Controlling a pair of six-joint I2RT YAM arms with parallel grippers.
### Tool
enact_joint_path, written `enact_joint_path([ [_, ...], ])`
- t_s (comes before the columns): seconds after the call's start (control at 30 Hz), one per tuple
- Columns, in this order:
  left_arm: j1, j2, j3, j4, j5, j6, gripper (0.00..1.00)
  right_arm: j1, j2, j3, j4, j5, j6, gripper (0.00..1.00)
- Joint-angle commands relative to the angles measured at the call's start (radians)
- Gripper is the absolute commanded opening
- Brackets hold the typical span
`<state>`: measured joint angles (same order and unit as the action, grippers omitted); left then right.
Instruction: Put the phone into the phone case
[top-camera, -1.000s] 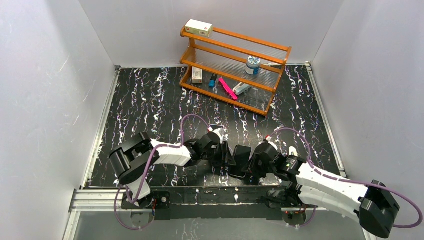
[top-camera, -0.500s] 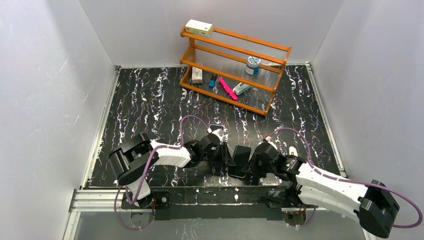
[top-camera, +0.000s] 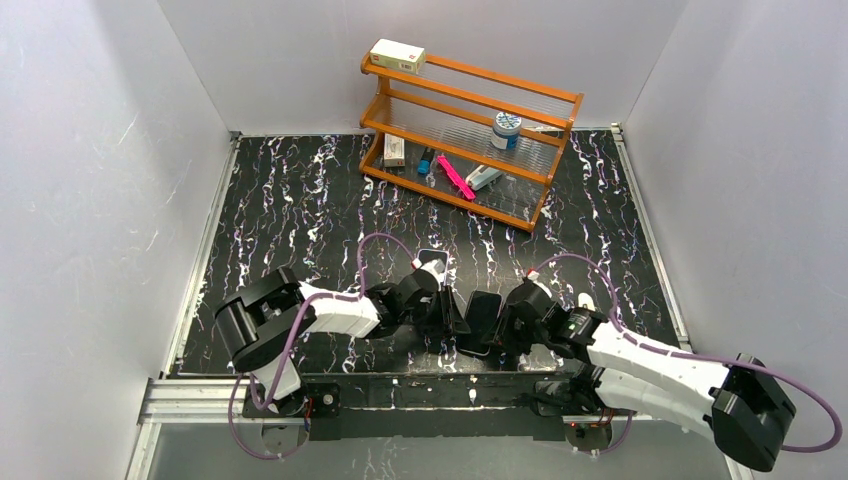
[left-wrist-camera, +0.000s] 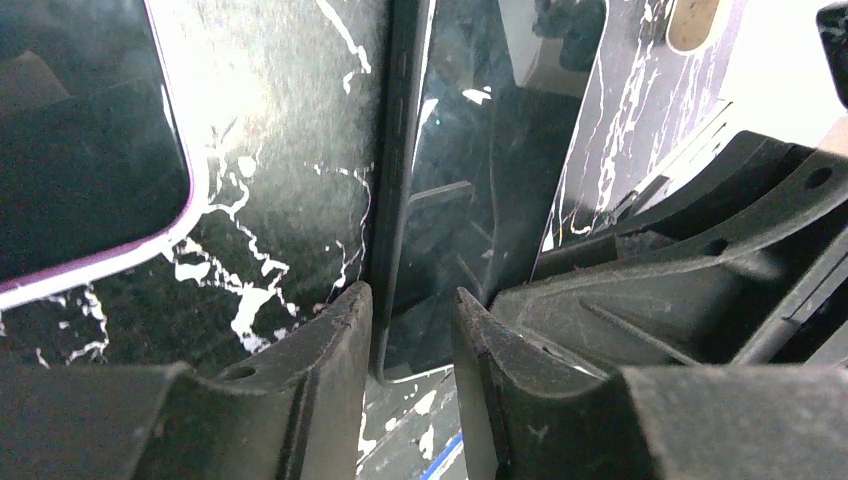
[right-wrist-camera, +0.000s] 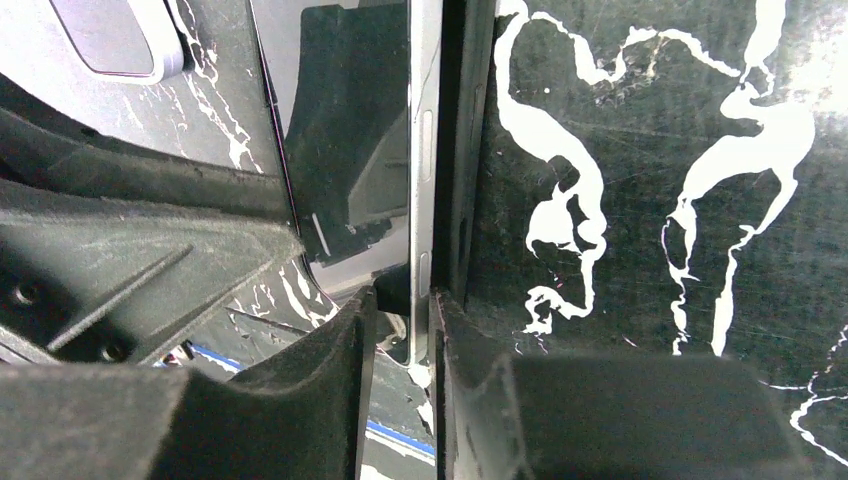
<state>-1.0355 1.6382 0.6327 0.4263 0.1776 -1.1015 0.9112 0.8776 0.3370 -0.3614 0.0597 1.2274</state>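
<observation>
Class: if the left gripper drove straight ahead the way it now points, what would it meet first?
The phone, whose edge is between the fingers of the left gripper. Just beyond that it would probably meet the right gripper, which faces it, though depth there is unclear.

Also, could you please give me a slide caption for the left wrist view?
The left gripper straddles the phone's edge at one end, a lavender-edged phone lying on the marbled table beside it.

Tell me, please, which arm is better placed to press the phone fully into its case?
Right, probably: the right gripper straddles the phone edge and the phone case rim together, so squeezing could seat them. The left gripper merely straddles the phone's opposite side.
</observation>
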Motion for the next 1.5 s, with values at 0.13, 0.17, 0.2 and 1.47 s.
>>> enact_joint_path([
  [0.13,-0.041,-0.091,-0.015,-0.072,-0.006,-0.001,0.32,0.005,-0.059,0.092,-0.217,0.059,-0.014,0.50],
  [0.17,-0.041,-0.096,-0.007,-0.089,-0.016,0.006,0.32,0.005,-0.069,0.097,-0.235,0.065,-0.009,0.52],
  [0.2,-0.041,-0.102,0.002,-0.107,-0.026,0.014,0.33,0.003,-0.075,0.101,-0.244,0.068,-0.009,0.55],
  [1.47,-0.023,0.099,0.171,-0.181,-0.040,0.095,0.45,-0.303,0.074,0.016,-0.053,-0.192,-0.305,0.11],
])
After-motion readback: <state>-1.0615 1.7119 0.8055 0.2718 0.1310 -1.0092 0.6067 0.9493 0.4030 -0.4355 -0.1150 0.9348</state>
